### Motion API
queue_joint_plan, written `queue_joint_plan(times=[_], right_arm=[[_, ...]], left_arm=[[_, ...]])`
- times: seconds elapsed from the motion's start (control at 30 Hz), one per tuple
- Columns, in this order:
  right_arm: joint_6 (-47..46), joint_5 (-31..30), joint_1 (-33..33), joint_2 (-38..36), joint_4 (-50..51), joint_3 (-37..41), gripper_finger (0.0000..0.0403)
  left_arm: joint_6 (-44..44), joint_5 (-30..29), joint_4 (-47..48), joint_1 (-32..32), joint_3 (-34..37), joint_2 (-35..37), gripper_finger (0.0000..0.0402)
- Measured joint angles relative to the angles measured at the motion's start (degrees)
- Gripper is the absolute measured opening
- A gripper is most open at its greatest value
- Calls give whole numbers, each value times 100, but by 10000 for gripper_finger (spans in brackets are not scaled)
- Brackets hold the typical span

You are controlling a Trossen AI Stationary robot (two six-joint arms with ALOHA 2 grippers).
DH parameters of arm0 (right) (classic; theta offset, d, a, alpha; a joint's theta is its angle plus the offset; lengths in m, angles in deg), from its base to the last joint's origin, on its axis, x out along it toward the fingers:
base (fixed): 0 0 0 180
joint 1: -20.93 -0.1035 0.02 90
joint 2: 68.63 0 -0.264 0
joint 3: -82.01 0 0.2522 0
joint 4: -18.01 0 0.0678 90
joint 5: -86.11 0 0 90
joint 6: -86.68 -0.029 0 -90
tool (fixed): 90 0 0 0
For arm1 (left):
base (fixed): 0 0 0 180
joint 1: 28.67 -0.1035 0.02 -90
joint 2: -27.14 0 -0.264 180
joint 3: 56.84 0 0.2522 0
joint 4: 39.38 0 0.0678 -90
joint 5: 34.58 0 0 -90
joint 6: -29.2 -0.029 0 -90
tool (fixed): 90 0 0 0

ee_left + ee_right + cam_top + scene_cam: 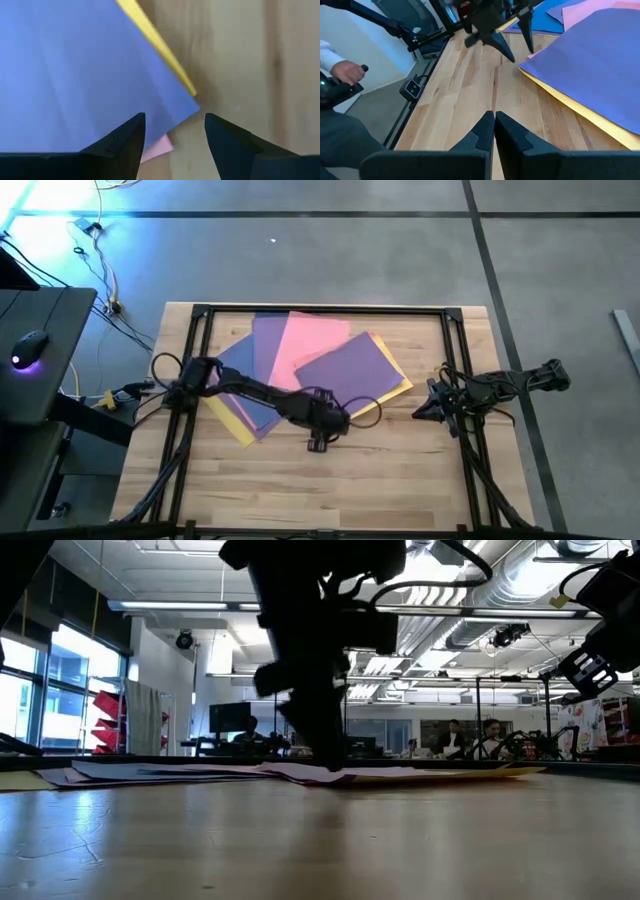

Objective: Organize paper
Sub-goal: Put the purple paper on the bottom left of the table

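The paper (305,365) lies fanned in a loose overlapping pile across the far half of the wooden table (400,480), purple, pink and blue sheets over yellow ones whose edges peek out at the sides. These look like thin, light, floppy sheets that would slide easily over each other and over the smooth wood, so I'd judge a corner or free edge the only sensible place to pinch one; a grab in the middle would just crumple or push it. The left gripper (174,131) hangs low at the near corner of the pile, its fingers apart and holding nothing, the purple corner with a sliver of pink beneath it lying just between and ahead of them. The right gripper (494,131) waits off at the right edge of the table, its fingers pressed together and empty. The table is pale butcher-block inside a black frame, on a grey floor with cables and a glowing mouse to the left. Beyond it is a bright open workshop with ducting overhead; people sit in the distance, and a person's hand (347,72) grips a controller nearby.
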Motion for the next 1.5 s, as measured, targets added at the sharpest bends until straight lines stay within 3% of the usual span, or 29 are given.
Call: queue_joint_plan(times=[0.33,0.77,1.0,1.23,1.5], right_arm=[[2,-2,0,0,20,0,0],[1,-22,0,2,24,0,0],[2,-20,0,2,23,0,0],[2,2,0,2,23,0,0],[1,0,0,2,25,0,0]], left_arm=[[-39,90,-72,46,-20,-256,153],[358,-35,-441,21,-2,-272,7],[1138,-292,-327,73,-9,-70,0],[2185,-572,-277,120,-15,843,0],[1998,680,-963,126,-29,1946,0]])
